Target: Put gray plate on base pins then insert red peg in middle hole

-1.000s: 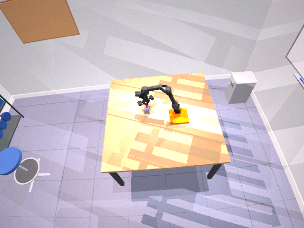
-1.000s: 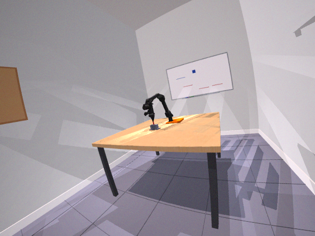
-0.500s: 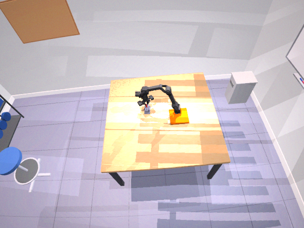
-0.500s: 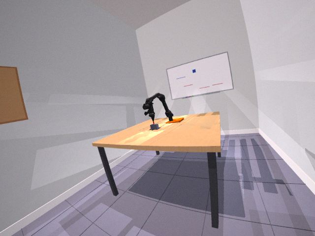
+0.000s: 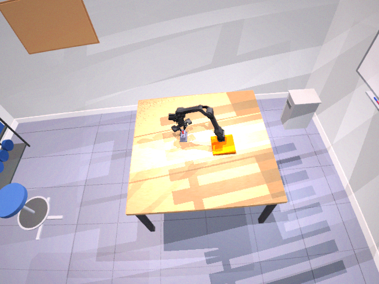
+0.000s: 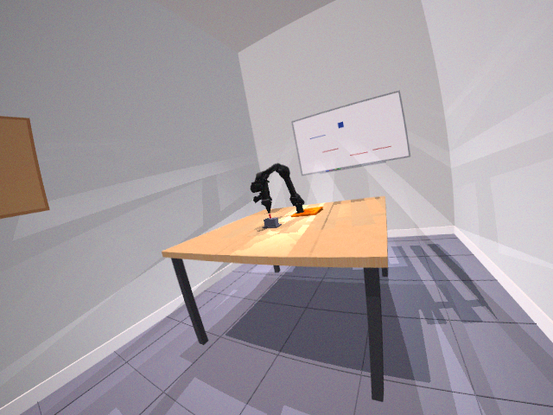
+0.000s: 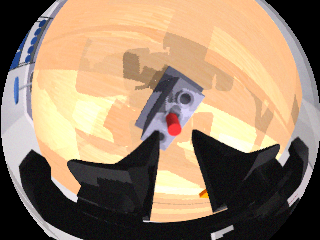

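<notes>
The gray plate (image 7: 155, 112) (image 5: 183, 139) (image 6: 271, 221) lies flat on its base on the wooden table (image 5: 199, 183), left of the arm's mount. The red peg (image 7: 174, 124) (image 5: 183, 132) stands upright in the plate's middle hole. From the wrist view I see it end-on, with only a short part sticking out. My gripper (image 7: 176, 135) (image 5: 182, 129) (image 6: 267, 207) hangs just above the peg, pointing straight down. Its fingers are spread, with a gap showing on each side of the peg. It is open and holds nothing.
The arm stands on an orange mat (image 5: 228, 147) (image 6: 312, 209) at mid-table. A grey box (image 5: 299, 106) stands on the floor by the far right corner. A blue stool (image 5: 10, 200) is at the left. A whiteboard (image 6: 352, 131) hangs on the far wall.
</notes>
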Controlling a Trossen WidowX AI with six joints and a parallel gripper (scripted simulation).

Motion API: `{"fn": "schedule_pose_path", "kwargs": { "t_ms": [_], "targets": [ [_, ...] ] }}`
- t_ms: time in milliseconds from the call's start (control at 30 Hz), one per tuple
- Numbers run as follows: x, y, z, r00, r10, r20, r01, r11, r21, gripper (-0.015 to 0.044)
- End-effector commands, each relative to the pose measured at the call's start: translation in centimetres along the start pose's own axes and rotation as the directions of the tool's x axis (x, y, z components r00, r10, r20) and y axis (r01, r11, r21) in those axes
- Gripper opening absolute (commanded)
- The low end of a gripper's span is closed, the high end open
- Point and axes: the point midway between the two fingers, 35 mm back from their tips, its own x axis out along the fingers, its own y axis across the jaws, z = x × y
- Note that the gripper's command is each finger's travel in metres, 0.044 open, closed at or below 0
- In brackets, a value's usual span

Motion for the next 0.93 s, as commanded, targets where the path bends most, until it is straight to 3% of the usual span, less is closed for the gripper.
{"fn": "schedule_pose_path", "kwargs": {
  "t_ms": [0, 900],
  "targets": [
    [-0.4, 0.0, 0.0, 1.0, 0.004, 0.0, -0.004, 1.0, -0.006, 0.015],
    [-1.8, -0.4, 0.0, 1.0, 0.004, 0.0, -0.004, 1.0, -0.006, 0.015]
  ]
}}
